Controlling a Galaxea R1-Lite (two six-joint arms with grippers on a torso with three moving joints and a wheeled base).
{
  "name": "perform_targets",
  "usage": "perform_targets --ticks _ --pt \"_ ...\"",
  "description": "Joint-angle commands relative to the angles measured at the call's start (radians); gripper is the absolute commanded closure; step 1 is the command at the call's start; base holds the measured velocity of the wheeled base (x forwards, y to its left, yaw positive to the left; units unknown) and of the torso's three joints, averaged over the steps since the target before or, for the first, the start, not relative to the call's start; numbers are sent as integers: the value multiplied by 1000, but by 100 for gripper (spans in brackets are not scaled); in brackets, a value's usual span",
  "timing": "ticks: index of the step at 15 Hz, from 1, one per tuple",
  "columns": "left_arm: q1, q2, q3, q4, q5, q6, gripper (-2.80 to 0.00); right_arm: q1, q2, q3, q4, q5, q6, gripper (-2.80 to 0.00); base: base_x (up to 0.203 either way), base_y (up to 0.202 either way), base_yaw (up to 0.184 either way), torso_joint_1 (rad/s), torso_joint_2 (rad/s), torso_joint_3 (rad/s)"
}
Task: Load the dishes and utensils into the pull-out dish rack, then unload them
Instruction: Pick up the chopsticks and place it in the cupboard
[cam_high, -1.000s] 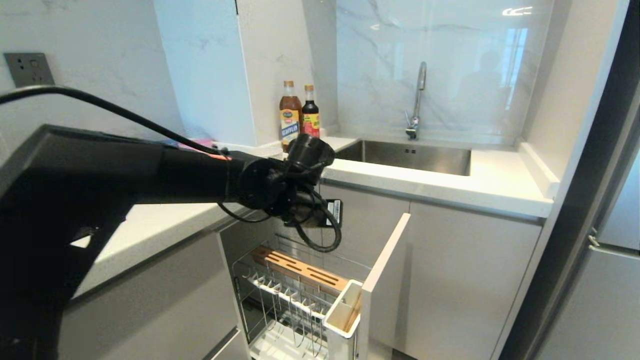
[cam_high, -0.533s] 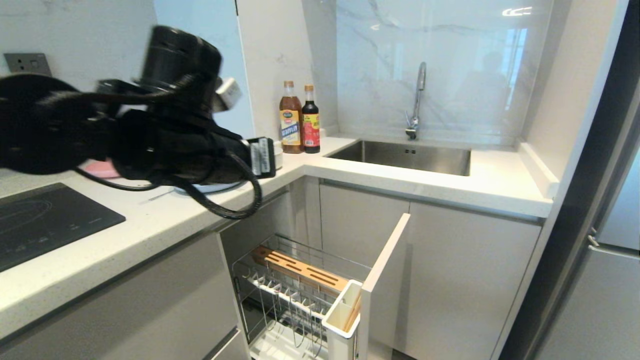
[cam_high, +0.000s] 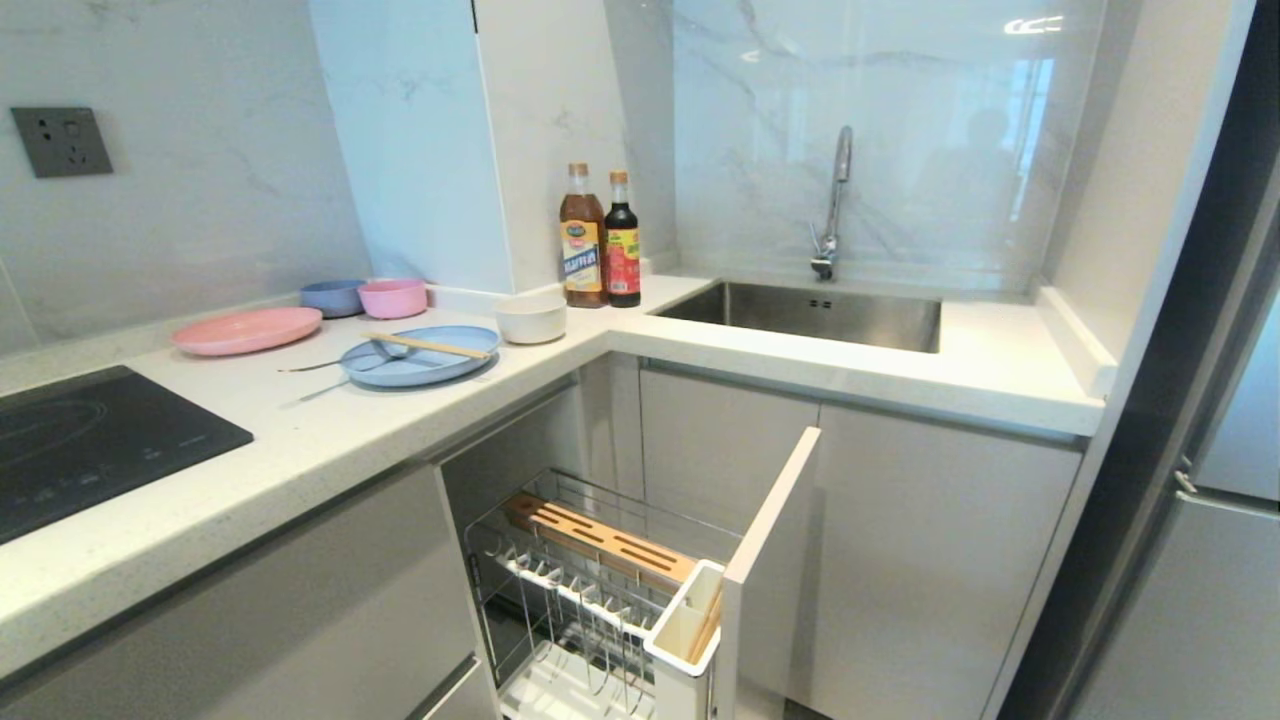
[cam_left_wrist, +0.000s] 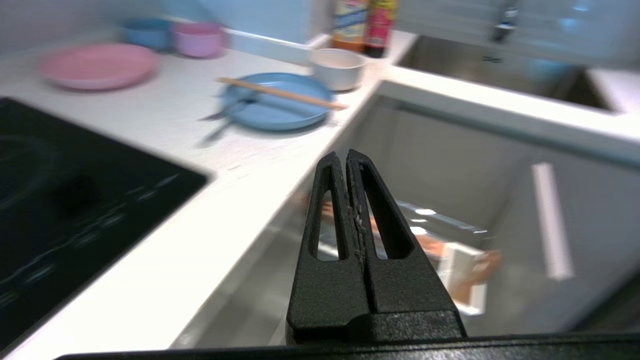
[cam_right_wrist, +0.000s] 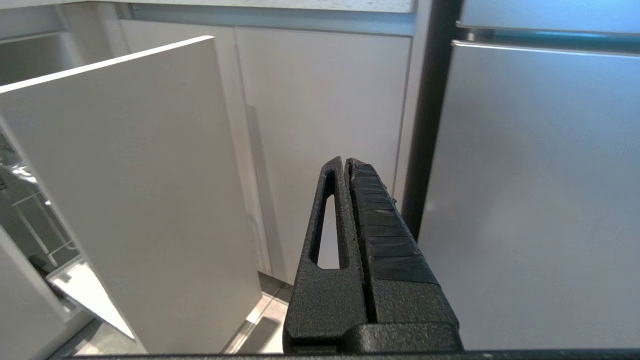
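Left gripper (cam_left_wrist: 346, 156), fingers pressed together and empty, is held over the counter edge; one blue plate (cam_high: 420, 357), bearing chopsticks (cam_high: 425, 345), is seen beside two bottles (cam_high: 600, 238), labels unreadable.

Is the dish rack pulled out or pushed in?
Pulled out. The dish rack stands clear of the counter, its cabinet front swung forward; wire slots look empty.

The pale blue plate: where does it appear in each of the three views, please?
Head view: pale blue plate on the counter, left of centre, chopsticks across it.
Left wrist view: plate near the top, beyond the shut left gripper.
Right wrist view: not in it.
Shared landmark: cream bowl beside the plate.
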Motion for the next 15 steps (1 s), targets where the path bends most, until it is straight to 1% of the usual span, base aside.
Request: perform_targets --ticks 1,4,5,6,7,8,10,13,15 --pt "67 -242 180 -59 -8 61 0 0 0 2 0 0 0 0 0 0 0 0 0 0" --pt "143 -476 553 -330 -20 174 0 0 0 2 0 0 0 0 0 0 0 0 0 0" --pt "174 -552 643 -402 -24 202 0 0 0 1 0 0 0 0 0 0 0 0 0 0" --pt "199 -598 723 -459 -27 219 0 0 0 2 0 0 0 0 0 0 0 0 0 0" --pt "217 -620 781 -516 -29 218 0 0 0 2 0 0 0 0 0 0 0 0 0 0" --pt "224 -636 827 -552 -32 195 0 0 0 2 0 0 0 0 0 0 0 0 0 0" --pt "193 -689 870 -554 -38 183 0 0 0 1 0 0 0 0 0 0 0 0 0 0" --pt "183 -778 973 -549 -49 177 0 0 0 2 0 0 0 0 0 0 0 0 0 0" --pt "175 -869 1077 -551 -63 181 0 0 0 2 0 0 0 0 0 0 0 0 0 0"
